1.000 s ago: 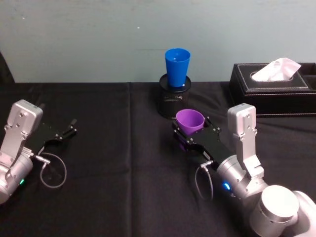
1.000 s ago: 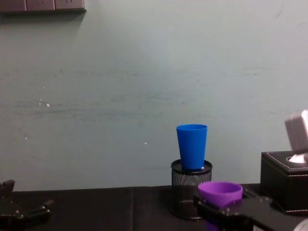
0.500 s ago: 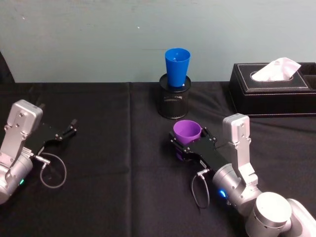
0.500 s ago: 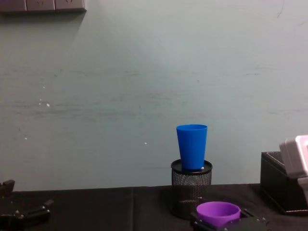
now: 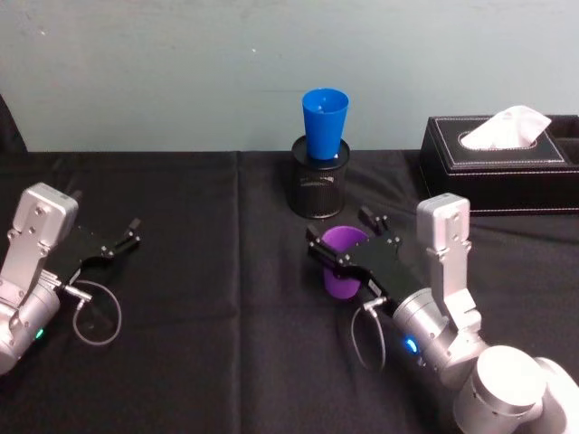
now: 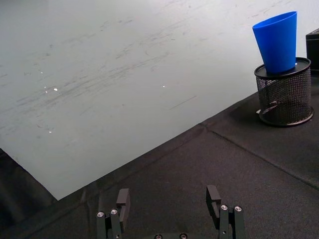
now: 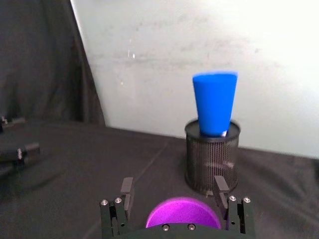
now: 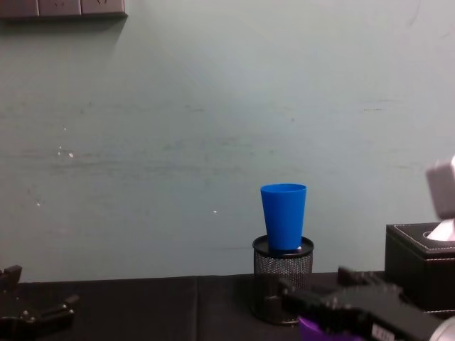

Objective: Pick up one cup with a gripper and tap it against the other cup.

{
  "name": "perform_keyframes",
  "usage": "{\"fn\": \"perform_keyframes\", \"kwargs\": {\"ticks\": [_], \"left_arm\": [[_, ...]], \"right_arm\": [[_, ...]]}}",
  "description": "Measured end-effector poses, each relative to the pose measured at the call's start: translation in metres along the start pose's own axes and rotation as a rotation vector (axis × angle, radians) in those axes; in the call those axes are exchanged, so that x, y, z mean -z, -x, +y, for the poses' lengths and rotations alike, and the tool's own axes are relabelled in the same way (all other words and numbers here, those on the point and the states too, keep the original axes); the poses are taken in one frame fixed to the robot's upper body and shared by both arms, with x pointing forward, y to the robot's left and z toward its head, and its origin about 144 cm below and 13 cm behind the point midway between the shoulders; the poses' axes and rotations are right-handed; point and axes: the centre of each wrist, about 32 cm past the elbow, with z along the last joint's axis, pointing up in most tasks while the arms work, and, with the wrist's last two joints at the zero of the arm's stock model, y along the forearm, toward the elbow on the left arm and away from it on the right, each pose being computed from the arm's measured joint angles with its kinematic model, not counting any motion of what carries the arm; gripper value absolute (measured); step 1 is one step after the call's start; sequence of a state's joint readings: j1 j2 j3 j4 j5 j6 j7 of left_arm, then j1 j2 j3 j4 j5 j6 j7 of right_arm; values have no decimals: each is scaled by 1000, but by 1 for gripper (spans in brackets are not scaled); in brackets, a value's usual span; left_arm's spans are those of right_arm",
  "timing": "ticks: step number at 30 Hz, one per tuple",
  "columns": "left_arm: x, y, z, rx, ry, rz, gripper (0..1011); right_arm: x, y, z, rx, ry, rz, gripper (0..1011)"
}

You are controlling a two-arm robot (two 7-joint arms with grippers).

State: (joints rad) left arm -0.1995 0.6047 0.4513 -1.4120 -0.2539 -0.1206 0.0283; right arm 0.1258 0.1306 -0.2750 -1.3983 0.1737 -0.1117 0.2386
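the right gripper sits low over the black tablecloth, right of the middle, with its fingers open around the purple cup. the cup stands upright between them, mouth up, and whether its base touches the cloth cannot be told. in the right wrist view the purple cup's rim shows between the two fingers, and in the chest view only a sliver of purple peeks out under the black gripper body.

off to the left side, the left gripper rests near the cloth, fingers spread wide with nothing between them.

farther back, past the purple cup and well apart from it, a black mesh pen holder stands on the cloth. the blue cup sits upright in its top, mouth up, above the purple cup's height.

to the right at the back is a black tissue box with a white tissue sticking out. behind everything is a pale green wall.
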Motion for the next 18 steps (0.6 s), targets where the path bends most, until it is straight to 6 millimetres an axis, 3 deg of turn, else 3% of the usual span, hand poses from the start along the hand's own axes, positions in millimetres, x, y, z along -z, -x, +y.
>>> {"fn": "perform_keyframes", "kwargs": {"ticks": [10, 18], "left_arm": [[0, 0, 0, 0, 0, 0, 1000], [0, 0, 0, 0, 0, 0, 1000]], "right_arm": [[-30, -2, -15, 69, -5, -38, 1003], [-32, -32, -26, 195, 6, -90, 1003]]}}
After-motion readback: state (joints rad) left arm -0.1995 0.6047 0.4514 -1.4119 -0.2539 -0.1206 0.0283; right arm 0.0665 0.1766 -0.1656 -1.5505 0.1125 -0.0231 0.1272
